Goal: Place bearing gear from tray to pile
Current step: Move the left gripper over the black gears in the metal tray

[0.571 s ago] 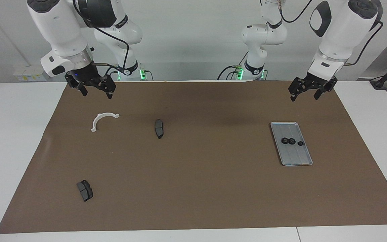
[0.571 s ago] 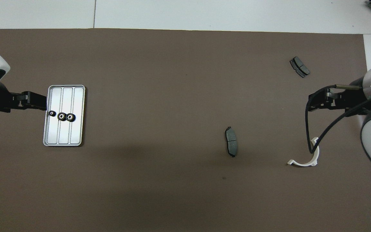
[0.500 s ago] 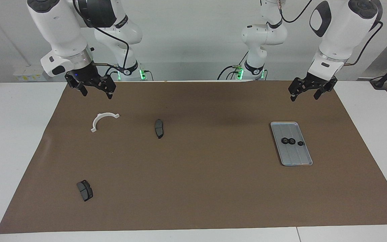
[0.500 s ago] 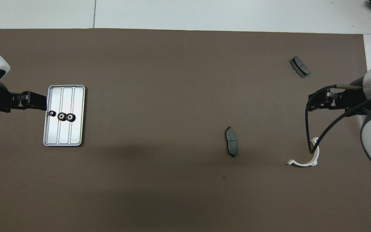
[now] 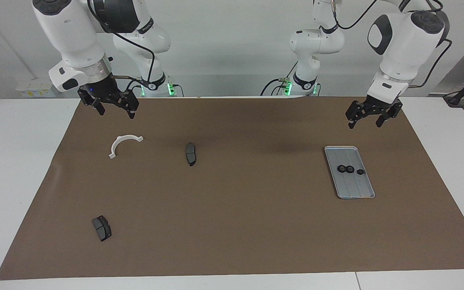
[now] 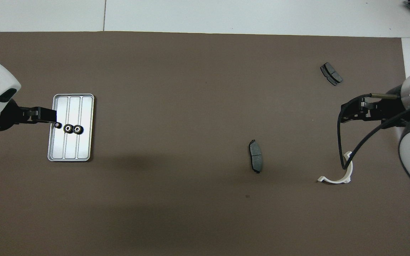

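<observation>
The silver-grey tray (image 5: 356,193) (image 6: 70,151) lies on the brown mat toward the left arm's end of the table. Three small black bearing gears (image 5: 350,169) (image 6: 68,128) sit in a row across its middle. My left gripper (image 5: 365,124) (image 6: 53,118) hangs open and empty in the air over the mat by the tray's rim, well above the gears. My right gripper (image 5: 116,114) (image 6: 344,114) waits open and empty over the mat at the right arm's end. The pile is out of view.
A white half-ring bracket (image 5: 123,144) (image 6: 336,178) lies under the right gripper's area. One dark brake pad (image 5: 191,154) (image 6: 255,156) rests mid-mat. Another brake pad (image 5: 102,228) (image 6: 331,74) lies farther from the robots at the right arm's end.
The left arm has swung and lowered a little, bringing its gripper closer to the tray's rim. The right arm, the tray and the gears have not moved.
</observation>
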You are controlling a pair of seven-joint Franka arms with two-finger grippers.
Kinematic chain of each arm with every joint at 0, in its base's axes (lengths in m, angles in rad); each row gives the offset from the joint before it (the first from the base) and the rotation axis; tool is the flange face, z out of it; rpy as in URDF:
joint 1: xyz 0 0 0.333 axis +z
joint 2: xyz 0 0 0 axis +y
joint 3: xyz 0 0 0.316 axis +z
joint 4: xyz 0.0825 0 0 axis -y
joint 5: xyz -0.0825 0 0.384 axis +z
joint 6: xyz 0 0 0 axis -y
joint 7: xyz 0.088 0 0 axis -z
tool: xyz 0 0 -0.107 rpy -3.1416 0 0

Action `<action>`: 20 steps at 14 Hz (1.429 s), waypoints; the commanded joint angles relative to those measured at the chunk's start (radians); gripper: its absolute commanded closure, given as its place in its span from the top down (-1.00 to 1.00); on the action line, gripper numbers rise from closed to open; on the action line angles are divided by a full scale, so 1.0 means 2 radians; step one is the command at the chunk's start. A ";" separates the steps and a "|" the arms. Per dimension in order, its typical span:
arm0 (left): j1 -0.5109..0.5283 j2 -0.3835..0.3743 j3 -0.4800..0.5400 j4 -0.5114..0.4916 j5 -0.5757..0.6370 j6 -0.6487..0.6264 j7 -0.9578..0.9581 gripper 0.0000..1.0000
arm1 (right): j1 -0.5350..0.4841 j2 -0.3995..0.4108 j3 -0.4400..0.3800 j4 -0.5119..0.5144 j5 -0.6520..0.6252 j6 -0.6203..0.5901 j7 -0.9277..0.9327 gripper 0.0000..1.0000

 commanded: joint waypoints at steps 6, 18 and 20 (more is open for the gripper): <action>0.032 0.037 -0.002 -0.112 0.009 0.162 -0.003 1.00 | 0.001 -0.003 -0.003 -0.005 0.002 0.000 -0.009 1.00; 0.022 0.103 -0.003 -0.178 0.009 0.338 -0.480 0.59 | 0.001 -0.003 -0.003 -0.005 0.002 0.000 -0.009 1.00; 0.022 0.119 -0.003 -0.178 0.009 0.353 -0.504 0.58 | 0.001 -0.003 -0.003 -0.005 0.002 0.000 -0.009 1.00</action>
